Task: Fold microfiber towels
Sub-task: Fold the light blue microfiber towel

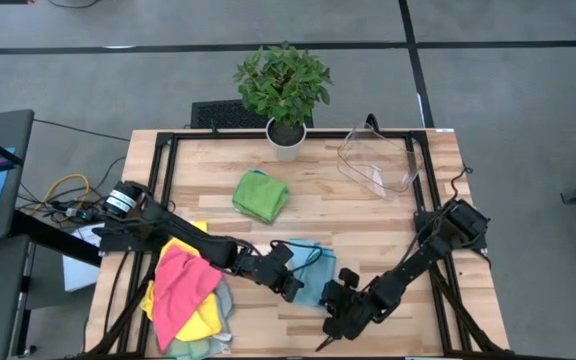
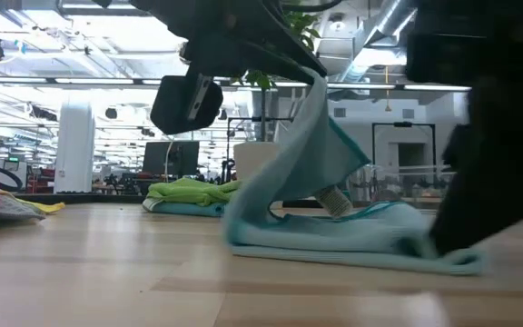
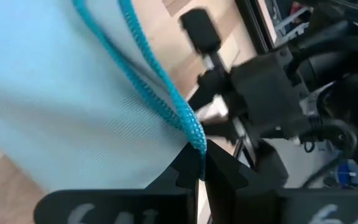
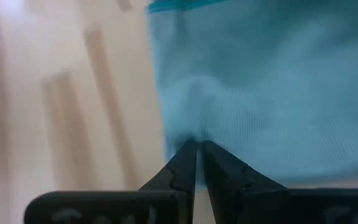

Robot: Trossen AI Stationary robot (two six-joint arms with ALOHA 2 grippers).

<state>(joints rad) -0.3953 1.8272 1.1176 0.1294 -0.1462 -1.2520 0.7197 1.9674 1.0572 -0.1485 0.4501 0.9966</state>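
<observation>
A pale teal microfiber towel (image 1: 313,262) with a darker teal hem lies near the table's front middle. One part of it is raised and the rest (image 2: 334,232) lies on the wood. My left gripper (image 1: 293,283) is shut on it from the left. My right gripper (image 1: 336,305) is shut on it from the near right, low by the table. A folded bright green towel (image 1: 260,195) lies flat farther back. Pink, yellow and sage towels sit in a pile (image 1: 183,295) at the near left. My left gripper pinches the towel's hemmed edge (image 3: 194,130) between its two fingers, coming slanting down from the table's left. That edge is lifted (image 2: 320,95), and the cloth hangs from it down to the part on the table. My right gripper pinches the towel at its near-right edge (image 4: 188,134) between its two fingertips, slanting down from the near right. One layer or several, I cannot tell. The cloth there stays low at the tabletop (image 2: 443,254).
A potted plant (image 1: 283,85) stands at the far middle edge. A clear plastic bin (image 1: 378,160) sits at the far right. Bare wood lies between the green towel and the bin, and along the right side.
</observation>
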